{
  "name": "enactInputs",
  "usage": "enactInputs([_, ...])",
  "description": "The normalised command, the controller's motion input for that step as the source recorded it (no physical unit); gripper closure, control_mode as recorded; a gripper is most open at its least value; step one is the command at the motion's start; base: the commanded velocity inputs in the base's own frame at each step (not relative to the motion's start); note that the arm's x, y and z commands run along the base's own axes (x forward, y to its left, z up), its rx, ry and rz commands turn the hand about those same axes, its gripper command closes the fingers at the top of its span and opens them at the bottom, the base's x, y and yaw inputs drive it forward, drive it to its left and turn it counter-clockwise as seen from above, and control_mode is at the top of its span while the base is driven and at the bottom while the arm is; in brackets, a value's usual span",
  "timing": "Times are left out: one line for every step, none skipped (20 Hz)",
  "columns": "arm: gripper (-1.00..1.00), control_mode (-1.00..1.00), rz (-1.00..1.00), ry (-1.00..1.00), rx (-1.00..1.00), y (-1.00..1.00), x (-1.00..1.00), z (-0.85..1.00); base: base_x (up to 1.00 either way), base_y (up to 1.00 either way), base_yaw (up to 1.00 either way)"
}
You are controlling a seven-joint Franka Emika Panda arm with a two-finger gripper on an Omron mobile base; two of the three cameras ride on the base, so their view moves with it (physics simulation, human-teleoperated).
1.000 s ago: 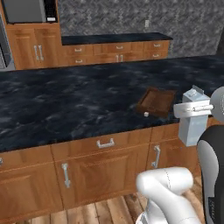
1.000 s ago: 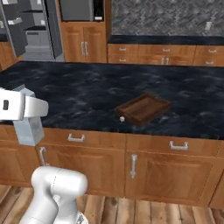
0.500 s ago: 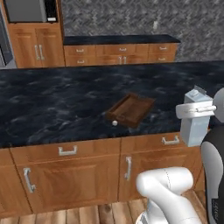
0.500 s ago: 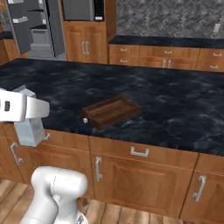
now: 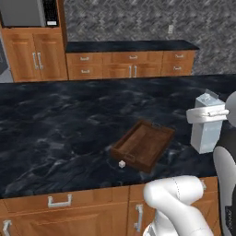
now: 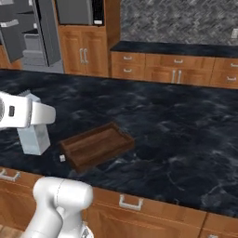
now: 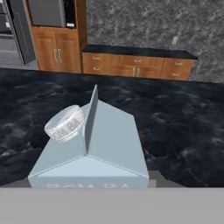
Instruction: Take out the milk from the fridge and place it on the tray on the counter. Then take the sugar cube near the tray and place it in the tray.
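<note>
My gripper (image 5: 207, 114) is shut on the milk (image 5: 207, 136), a pale carton with a gabled top and a round cap, held upright just right of the tray (image 5: 144, 145). From the other side the gripper (image 6: 27, 116) and milk (image 6: 33, 139) hang left of the tray (image 6: 95, 147). The hand view looks down on the milk's roof (image 7: 89, 151). The dark wooden tray lies empty on the black counter (image 5: 55, 129). A tiny white sugar cube (image 5: 122, 163) sits on the counter by the tray's near corner, and shows as sugar cube (image 6: 62, 158) too. The fridge (image 6: 28, 32) stands open far left.
A microwave (image 5: 28, 12) sits above wooden cabinets at the back left. A second black counter (image 5: 131, 46) over drawers runs along the back wall. The counter's front edge (image 5: 69, 188) lies just below the sugar cube, with cabinet handles (image 5: 59, 201) under it.
The whole picture has shifted, so the base has driven; tray and sugar cube now sit nearer the centre and look larger. The milk stays in the gripper as before.
</note>
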Motion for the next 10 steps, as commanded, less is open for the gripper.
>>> enactInputs([1.00, 1.00, 0.00, 0.00, 0.00, 0.00, 0.00, 0.00, 0.41, 0.00, 0.00])
enactInputs([1.00, 1.00, 0.00, 0.00, 0.00, 0.00, 0.00, 0.00, 0.41, 0.00, 0.00])
enactInputs([1.00, 1.00, 0.00, 0.00, 0.00, 0.00, 0.00, 0.00, 0.42, 0.00, 0.00])
enactInputs([1.00, 1.00, 0.00, 0.00, 0.00, 0.00, 0.00, 0.00, 0.43, 0.00, -0.09])
enactInputs([1.00, 1.00, 0.00, 0.00, 0.00, 0.00, 0.00, 0.00, 0.54, 0.00, -0.12])
enactInputs([1.00, 1.00, 0.00, 0.00, 0.00, 0.00, 0.00, 0.00, 0.61, 0.00, -0.12])
enactInputs([1.00, 1.00, 0.00, 0.00, 0.00, 0.00, 0.00, 0.00, 0.50, 0.00, -0.07])
enactInputs([1.00, 1.00, 0.00, 0.00, 0.00, 0.00, 0.00, 0.00, 0.44, 0.00, 0.00])
enactInputs([1.00, 1.00, 0.00, 0.00, 0.00, 0.00, 0.00, 0.00, 0.49, -0.15, 0.04])
enactInputs([1.00, 1.00, 0.00, 0.00, 0.00, 0.00, 0.00, 0.00, 0.17, -0.21, 0.16])
